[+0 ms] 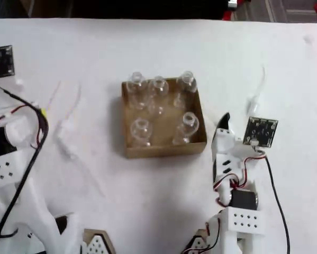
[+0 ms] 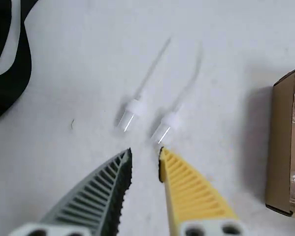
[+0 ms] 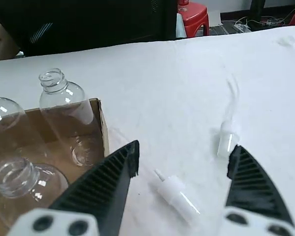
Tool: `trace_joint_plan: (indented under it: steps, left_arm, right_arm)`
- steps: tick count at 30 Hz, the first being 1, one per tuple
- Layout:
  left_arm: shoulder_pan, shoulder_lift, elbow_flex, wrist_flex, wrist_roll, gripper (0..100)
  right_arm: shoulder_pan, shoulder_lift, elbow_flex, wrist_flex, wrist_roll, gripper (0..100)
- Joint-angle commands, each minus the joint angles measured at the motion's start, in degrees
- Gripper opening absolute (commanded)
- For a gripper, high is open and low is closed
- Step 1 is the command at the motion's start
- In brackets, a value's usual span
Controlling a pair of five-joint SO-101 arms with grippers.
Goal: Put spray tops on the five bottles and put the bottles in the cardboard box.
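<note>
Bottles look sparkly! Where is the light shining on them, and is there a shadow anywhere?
High view: white glints sit on the necks and shoulders of the bottles in the cardboard box. Right wrist view: the rims glint too. Left wrist view: the cardboard box throws a grey shadow on the table beside its wall.

— What sort of place was shown?
— A robotics lab or workshop was suggested. A table (image 1: 147,211) was draped in white cloth, and camera boards (image 1: 261,131) and loose wires (image 1: 236,179) were left exposed. A red stool (image 3: 192,14) and floor cables (image 3: 241,24) were seen behind.
</note>
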State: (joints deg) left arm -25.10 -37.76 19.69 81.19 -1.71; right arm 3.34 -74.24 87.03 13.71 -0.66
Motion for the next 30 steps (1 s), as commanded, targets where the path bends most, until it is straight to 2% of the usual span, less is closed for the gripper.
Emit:
trace_joint_plan:
  steps: [1,4,6,13,16,21,26,30]
  left_arm:
    - [-1.10,4.79,-3.78,0.18,-0.79,9]
    - [-1.36,17.01,-7.74,-0.26,0.97,9]
    - [-2.51,26.42,-12.48,0.62,6.15,9]
    - [-4.88,51.03,-31.03,8.35,37.45,9]
    - [-5.14,58.24,-35.43,8.70,46.59,9]
    - [-5.23,65.19,-40.79,12.04,48.18,11]
    - [-6.37,65.71,-45.98,17.93,48.70,32]
    - [-9.10,66.15,-45.36,14.59,53.10,34]
  right_arm:
    - [-0.84,0.31,1.05,-4.62,4.31,26.1]
    - [-2.07,0.40,1.32,-4.53,4.75,26.1]
    - [-2.24,0.40,1.41,-4.53,4.75,26.1]
    - [-3.56,0.48,1.93,-4.44,5.27,26.1]
    - [-6.11,0.40,2.99,-4.79,10.37,26.1]
    - [-8.66,0.04,4.04,-4.79,13.80,26.1]
    - [-8.66,-0.04,4.04,-4.79,13.89,26.1]
    - [-8.66,-0.04,4.04,-4.79,13.98,26.1]
